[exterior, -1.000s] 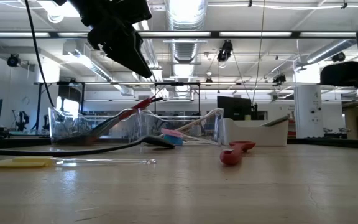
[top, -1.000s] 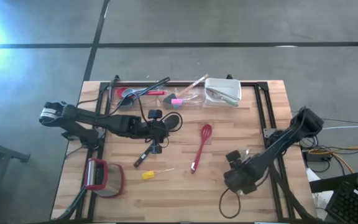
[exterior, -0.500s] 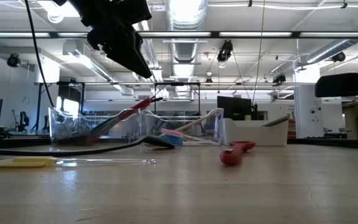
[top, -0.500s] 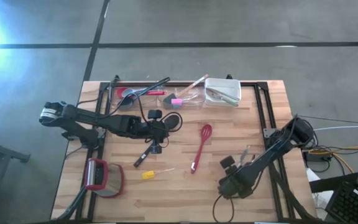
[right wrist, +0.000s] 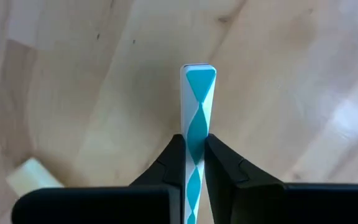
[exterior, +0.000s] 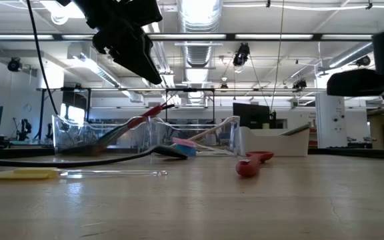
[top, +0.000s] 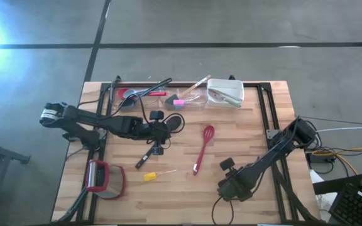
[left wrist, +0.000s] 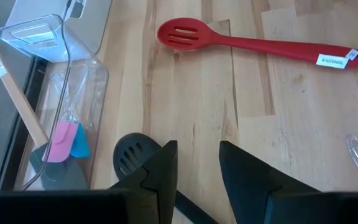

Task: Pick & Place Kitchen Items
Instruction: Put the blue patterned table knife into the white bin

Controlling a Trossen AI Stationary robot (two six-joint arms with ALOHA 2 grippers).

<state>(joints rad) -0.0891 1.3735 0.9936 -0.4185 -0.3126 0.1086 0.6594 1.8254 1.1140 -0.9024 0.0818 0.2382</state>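
A red slotted spoon [top: 203, 147] lies flat mid-table, with a small yellow piece [top: 151, 176] nearer the front. A black slotted spoon [left wrist: 132, 155] lies under my left gripper [left wrist: 197, 168]. That gripper hangs open well above the board [exterior: 129, 40], with nothing between its fingers. At the near right, my right gripper [top: 230, 186] points down. It is shut on a flat utensil handle patterned in white and teal [right wrist: 197, 93]; the rest of that utensil is hidden. More utensils stand in the clear tub [top: 168, 97] and the white tub [top: 225, 93] at the far edge. My right gripper pinches the white-and-teal handle [right wrist: 196, 124] by its two long edges between its two fingers, a short way back from the rounded free end [right wrist: 197, 70]. The fingers come from above. Whether the handle rests on the board or is lifted cannot be told.
A red-framed round object [top: 102, 179] sits at the near left corner. A black rail frame [top: 266, 113] runs along the table's far and side edges. A pale scrap [right wrist: 33, 177] lies on the wood beside the right gripper. Bare board lies between the red spoon and the right gripper.
My right arm has moved toward the table's left and near edges and sunk slightly. It now stands over the spot where a thin shiny utensil lay. The left arm and the other utensils have kept still.
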